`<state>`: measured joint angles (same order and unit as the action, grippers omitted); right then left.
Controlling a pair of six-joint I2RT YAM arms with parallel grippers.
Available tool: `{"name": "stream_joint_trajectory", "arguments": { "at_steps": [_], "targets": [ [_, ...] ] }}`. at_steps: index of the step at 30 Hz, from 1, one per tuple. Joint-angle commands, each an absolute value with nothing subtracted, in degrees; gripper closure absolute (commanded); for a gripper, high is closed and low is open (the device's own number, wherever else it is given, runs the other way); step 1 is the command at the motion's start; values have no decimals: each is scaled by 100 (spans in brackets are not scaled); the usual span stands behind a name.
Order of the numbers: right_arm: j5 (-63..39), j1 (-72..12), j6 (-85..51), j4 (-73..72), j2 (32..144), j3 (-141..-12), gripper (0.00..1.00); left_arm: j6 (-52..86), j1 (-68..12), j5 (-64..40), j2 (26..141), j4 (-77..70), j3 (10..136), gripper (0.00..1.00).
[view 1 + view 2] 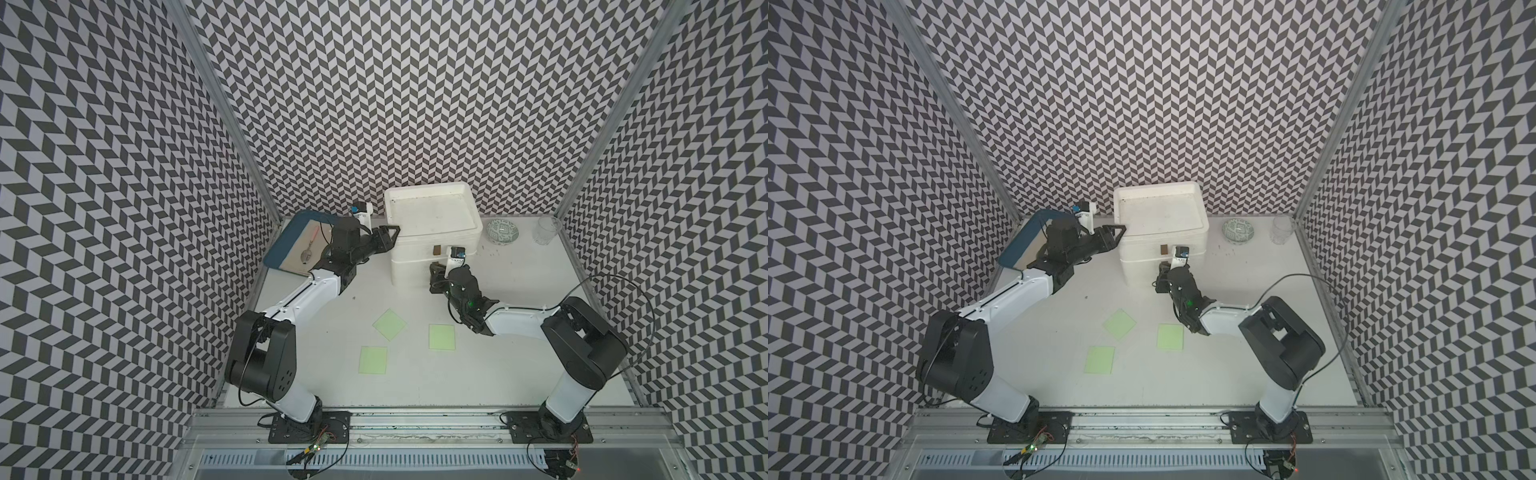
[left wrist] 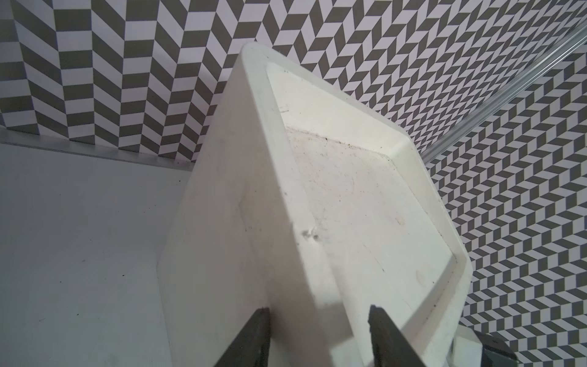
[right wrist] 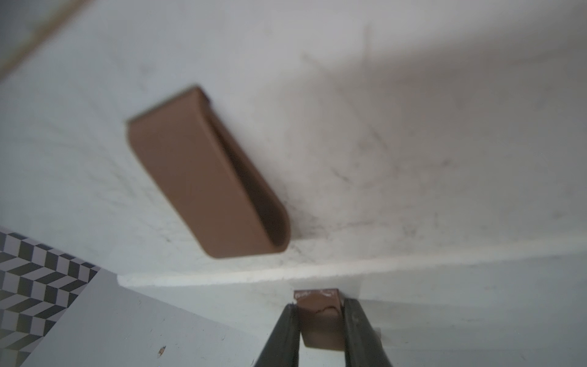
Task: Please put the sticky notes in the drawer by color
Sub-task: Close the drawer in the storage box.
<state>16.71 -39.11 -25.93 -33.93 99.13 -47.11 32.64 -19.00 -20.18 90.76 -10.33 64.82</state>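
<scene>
Fingers (image 2: 251, 336) astride white drawer unit (image 2: 222, 222) rim

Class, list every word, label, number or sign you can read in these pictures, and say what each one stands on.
No text here can be read.
Dark print on the camera mount at the right arm's wrist: too small and blurred to read.

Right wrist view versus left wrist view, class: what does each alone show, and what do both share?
Right wrist only: two brown handles, the upper handle free, the lower handle pinched by the right gripper. Left wrist only: the recessed top, with the left gripper astride its rim. Both: white drawer unit, chevron wall, table.
</scene>
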Motion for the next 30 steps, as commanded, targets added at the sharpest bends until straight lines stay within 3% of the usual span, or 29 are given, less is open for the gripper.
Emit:
{"name": "stream_joint_trajectory", "arguments": {
  "at_steps": [1,7,13,23,30],
  "targets": [
    [1502,-3963,-2522,-3553,9477,-4532,71,3038,-2008,-2299,9086,-314,6153,48],
    [970,-3963,-2568,-2638,8332,-4326,56,2742,-2011,-2200,8946,-524,5767,46],
    [-528,-3323,-2813,-1665,8119,-4617,38,2797,-2021,-2337,8756,-1182,5105,46],
    [-2192,-2737,-3885,-2522,8880,-5009,36,2736,-2028,-2333,8535,-1205,4925,45],
    [-2019,-2720,-4162,-2865,9005,-5098,39,2738,-2031,-2350,8411,-1201,4898,45]
  ]
}}
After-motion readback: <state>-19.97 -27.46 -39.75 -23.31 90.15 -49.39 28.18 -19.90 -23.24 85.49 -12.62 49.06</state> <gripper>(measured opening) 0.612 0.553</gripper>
